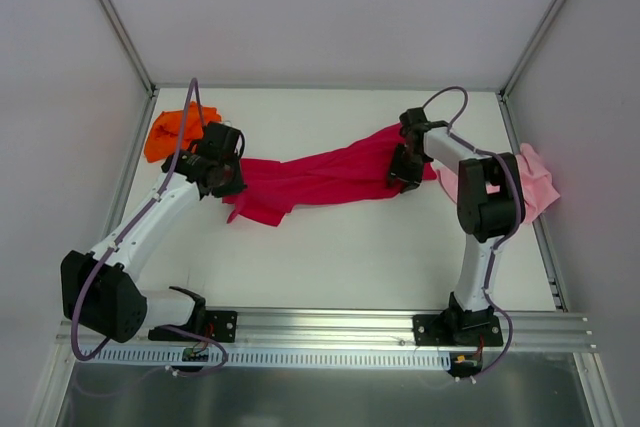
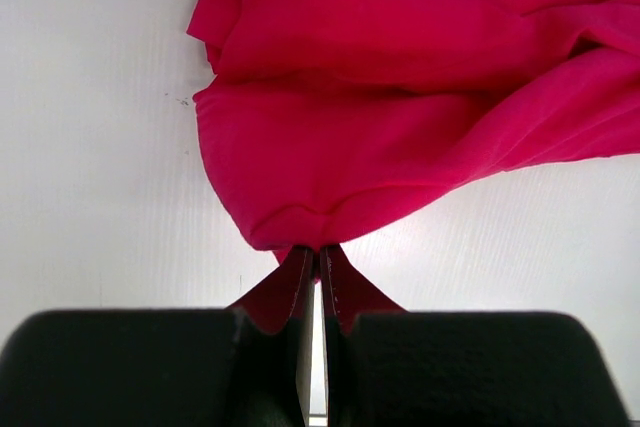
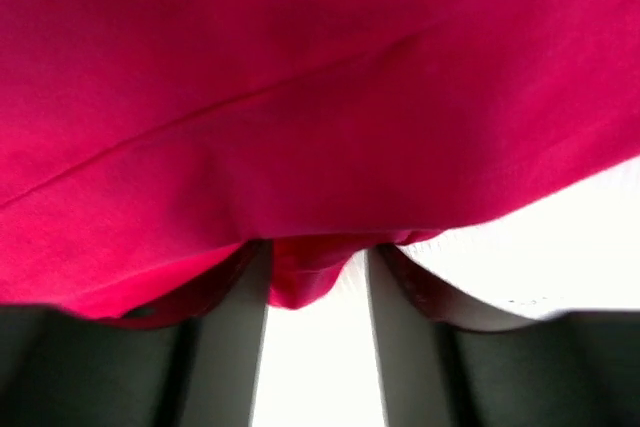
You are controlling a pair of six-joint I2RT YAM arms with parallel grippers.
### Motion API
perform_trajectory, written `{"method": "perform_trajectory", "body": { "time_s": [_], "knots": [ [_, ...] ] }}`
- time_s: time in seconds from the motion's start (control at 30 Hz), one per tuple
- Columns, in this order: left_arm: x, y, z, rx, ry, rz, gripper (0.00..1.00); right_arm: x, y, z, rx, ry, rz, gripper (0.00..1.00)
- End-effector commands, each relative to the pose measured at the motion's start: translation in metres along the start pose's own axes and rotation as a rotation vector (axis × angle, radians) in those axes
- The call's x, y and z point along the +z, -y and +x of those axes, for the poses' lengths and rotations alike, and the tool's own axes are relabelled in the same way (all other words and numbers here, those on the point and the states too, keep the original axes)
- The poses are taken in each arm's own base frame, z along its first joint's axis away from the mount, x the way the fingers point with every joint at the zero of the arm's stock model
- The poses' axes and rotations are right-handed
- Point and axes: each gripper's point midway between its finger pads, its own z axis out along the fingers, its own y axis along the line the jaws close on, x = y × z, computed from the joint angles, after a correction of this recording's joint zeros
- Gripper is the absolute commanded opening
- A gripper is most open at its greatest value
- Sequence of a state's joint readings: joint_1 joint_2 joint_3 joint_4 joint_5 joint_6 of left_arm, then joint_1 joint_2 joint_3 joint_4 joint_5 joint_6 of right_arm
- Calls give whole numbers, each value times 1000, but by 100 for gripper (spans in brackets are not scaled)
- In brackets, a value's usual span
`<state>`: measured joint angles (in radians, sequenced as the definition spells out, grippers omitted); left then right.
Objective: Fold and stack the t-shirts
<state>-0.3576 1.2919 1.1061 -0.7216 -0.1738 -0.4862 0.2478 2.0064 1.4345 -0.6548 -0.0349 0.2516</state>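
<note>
The left fingers (image 2: pixel 318 255) were clenched on an edge of the red shirt (image 1: pixel 320 177). The right fingers (image 3: pixel 316 269) stood apart with a fold of it between them; whether they gripped it could not be told. The red shirt stretched left to right between them, unfolded, its left part sagging onto the surface (image 1: pixel 350 267). The orange shirt (image 1: pixel 172 132) lay beyond its left end and the pink shirt (image 1: pixel 540 187) past its right end
</note>
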Motion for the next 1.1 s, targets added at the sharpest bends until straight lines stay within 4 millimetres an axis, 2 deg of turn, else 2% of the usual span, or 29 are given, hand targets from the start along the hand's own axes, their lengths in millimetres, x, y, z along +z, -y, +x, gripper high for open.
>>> {"method": "perform_trajectory", "body": {
  "time_s": [0.0, 0.03, 0.1, 0.13, 0.3, 0.43, 0.53, 0.67, 0.7, 0.77, 0.8, 0.93, 1.07],
  "knots": [
    [-8, -9, -3, -15, 22, -23, 0, 6, -8, -3, -21, 2, -9, 43],
    [-8, -10, -3, -15, 21, -25, 0, 7, -8, -2, -23, -4, -9, 27],
    [-8, -9, -4, -16, 24, -23, 0, 6, -6, -1, -28, -8, -3, 12],
    [-9, -8, -5, -16, 27, -22, 0, 5, -5, 0, -29, -9, 1, 1],
    [-6, -8, -6, -17, 31, -23, 0, -10, -11, 2, -93, 11, -34, 1],
    [-6, -11, -10, -50, 71, -32, 0, -33, -34, 7, -152, 21, -185, 1],
    [0, -7, -16, -78, 82, -17, 0, -55, -45, 1, -150, 76, -244, 1],
    [13, 4, -21, -102, 59, 4, 0, -93, -61, -18, -146, 185, -314, 1],
    [16, 10, -26, -108, 61, 18, 0, -111, -65, -29, -150, 240, -328, 1],
    [19, 15, -29, -111, 54, 33, 0, -128, -67, -38, -168, 281, -325, 1],
    [23, 18, -32, -106, 50, 34, 0, -143, -71, -51, -172, 323, -329, 1],
    [36, 26, -42, -104, 25, 42, 0, -156, -71, -60, -178, 287, -319, 1],
    [46, 24, -49, -110, 18, 17, 0, -158, -70, -64, -164, 275, -302, 1]
  ]
}}
